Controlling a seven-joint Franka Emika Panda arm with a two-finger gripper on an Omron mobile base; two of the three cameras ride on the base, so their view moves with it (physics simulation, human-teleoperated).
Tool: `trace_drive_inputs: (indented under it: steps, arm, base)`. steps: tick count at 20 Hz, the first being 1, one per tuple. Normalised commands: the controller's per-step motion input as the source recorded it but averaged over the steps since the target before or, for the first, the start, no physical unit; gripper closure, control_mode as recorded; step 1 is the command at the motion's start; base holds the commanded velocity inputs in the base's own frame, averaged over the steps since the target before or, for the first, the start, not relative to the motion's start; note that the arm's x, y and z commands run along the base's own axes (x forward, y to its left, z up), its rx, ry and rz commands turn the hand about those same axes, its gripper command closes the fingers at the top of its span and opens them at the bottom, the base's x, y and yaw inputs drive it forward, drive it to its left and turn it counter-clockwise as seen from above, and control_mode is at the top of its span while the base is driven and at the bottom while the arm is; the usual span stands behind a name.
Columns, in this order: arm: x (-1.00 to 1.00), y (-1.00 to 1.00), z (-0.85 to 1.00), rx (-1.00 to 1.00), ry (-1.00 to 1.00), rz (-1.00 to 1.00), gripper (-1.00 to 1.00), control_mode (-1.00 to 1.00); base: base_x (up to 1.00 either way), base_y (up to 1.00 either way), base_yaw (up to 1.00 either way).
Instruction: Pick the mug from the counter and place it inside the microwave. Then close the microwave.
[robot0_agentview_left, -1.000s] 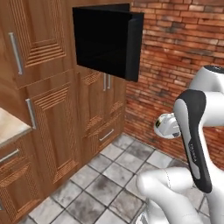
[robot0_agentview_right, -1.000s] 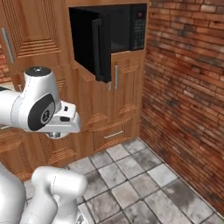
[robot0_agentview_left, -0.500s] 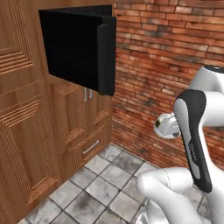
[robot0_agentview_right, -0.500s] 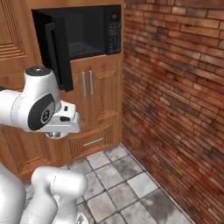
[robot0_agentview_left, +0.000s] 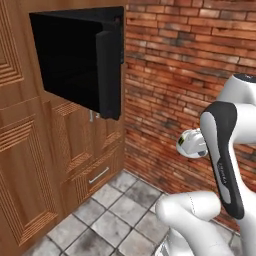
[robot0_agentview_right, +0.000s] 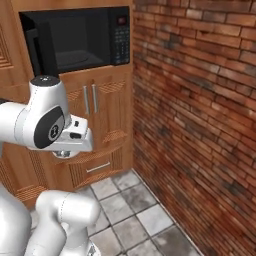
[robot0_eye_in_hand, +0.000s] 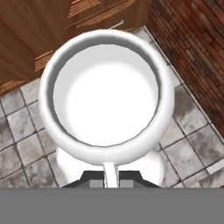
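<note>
- Up ahead of the tool, the microwave sits built into the wooden cabinets, its door swung out wide, the dark cavity open behind it and the keypad on its right side.
- A red brick wall runs along the right, meeting the cabinets at the corner just past the microwave.
- Below the tool lies a grey tiled floor; a drawer with a metal pull sits low in the cabinets under the microwave.
- Between the tool and the open cavity, the edge-on door stands out into the room in the left base view.
- The tool is closed tight on the mug: in the hand view its dark tips pinch the white handle, and the mug's open mouth faces up at the lens.
- The mug hangs over the floor, well below and short of the microwave.
</note>
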Motion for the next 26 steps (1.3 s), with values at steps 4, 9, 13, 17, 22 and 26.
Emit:
trace_drive_inputs:
  steps: [4, 9, 13, 17, 22, 26]
  arm:
    - [0.00, 0.00, 0.00, 0.00, 0.00, 0.00, 1.00, 1.00]
    - [0.00, 0.00, 0.00, 0.00, 0.00, 0.00, 1.00, 1.00]
    - [0.00, 0.00, 0.00, 0.00, 0.00, 0.00, 1.00, 1.00]
    - [0.00, 0.00, 0.00, 0.00, 0.00, 0.00, 1.00, 1.00]
    - [0.00, 0.00, 0.00, 0.00, 0.00, 0.00, 1.00, 1.00]
    - [0.00, 0.00, 0.00, 0.00, 0.00, 0.00, 1.00, 1.00]
  base:
    - [0.45, 0.00, 0.29]
    - [0.61, -0.14, 0.31]
    - [0.70, -0.33, 0.19]
    - [0.61, -0.44, 0.04]
    - [0.40, -0.43, 0.00]
    - [0.48, -0.08, 0.03]
